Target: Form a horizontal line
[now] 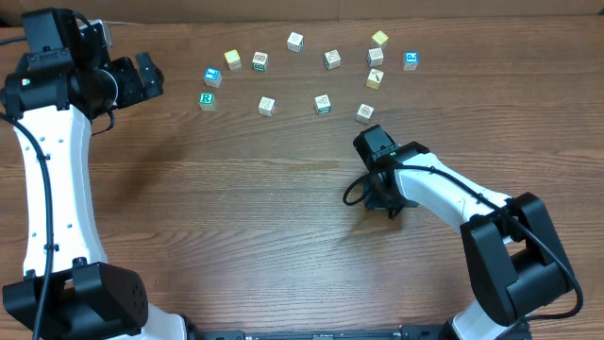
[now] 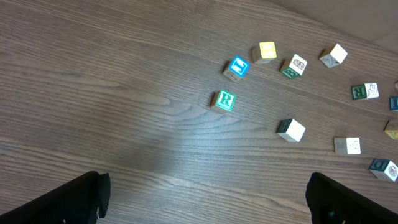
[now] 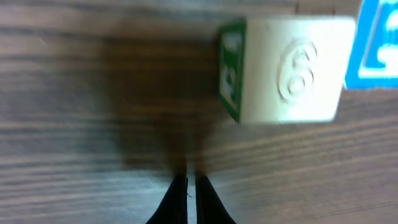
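No row of three touching cubes shows. The green "R" cube (image 1: pixel 207 99) stands alone at the back left, also in the left wrist view (image 2: pixel 224 100). A blue letter cube (image 1: pixel 212 76) (image 2: pixel 237 67) sits apart just behind it. A cream-topped cube (image 1: pixel 267 106) (image 2: pixel 291 130) lies to the right. My left gripper (image 1: pixel 146 77) (image 2: pixel 205 199) is open and empty, left of these cubes. My right gripper (image 1: pixel 382 198) (image 3: pixel 191 199) is shut and empty, tips down near the table. A cream cube embossed "6" (image 3: pixel 289 68) with a green side lies just ahead of it.
Several more cubes are scattered along the back: a yellow one (image 1: pixel 232 59), ones at the middle (image 1: pixel 295 41) (image 1: pixel 323 104), and a group at the right (image 1: pixel 375 79) (image 1: pixel 411 60). A blue-and-white face (image 3: pixel 379 50) shows beside the "6" cube.
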Robot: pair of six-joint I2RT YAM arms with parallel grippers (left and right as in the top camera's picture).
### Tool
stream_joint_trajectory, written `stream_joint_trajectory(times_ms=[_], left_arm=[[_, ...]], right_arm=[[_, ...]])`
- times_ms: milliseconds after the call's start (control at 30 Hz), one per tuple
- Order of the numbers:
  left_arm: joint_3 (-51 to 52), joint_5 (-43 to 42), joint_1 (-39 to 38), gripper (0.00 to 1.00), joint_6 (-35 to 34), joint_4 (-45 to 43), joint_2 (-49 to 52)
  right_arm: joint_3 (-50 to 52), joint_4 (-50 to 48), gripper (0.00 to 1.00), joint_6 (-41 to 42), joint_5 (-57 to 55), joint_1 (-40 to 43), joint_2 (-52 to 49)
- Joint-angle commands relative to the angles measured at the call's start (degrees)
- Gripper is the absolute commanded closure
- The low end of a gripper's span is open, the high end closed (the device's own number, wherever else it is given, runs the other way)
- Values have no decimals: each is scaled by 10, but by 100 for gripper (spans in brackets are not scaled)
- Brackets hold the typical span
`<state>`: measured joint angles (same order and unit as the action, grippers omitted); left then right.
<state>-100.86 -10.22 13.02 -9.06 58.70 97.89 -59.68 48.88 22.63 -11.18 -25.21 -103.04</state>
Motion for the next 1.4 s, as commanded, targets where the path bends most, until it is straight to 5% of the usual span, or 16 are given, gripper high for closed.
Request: stream_joint_trajectory(times_ms=[0, 1367], left_arm=[[-10, 2, 0, 0, -8, -1, 1], [-10, 2, 0, 1, -8, 0, 1]], right_arm=[[1, 8, 96, -1, -15, 2, 1], [1, -37, 96, -1, -137, 5, 1]])
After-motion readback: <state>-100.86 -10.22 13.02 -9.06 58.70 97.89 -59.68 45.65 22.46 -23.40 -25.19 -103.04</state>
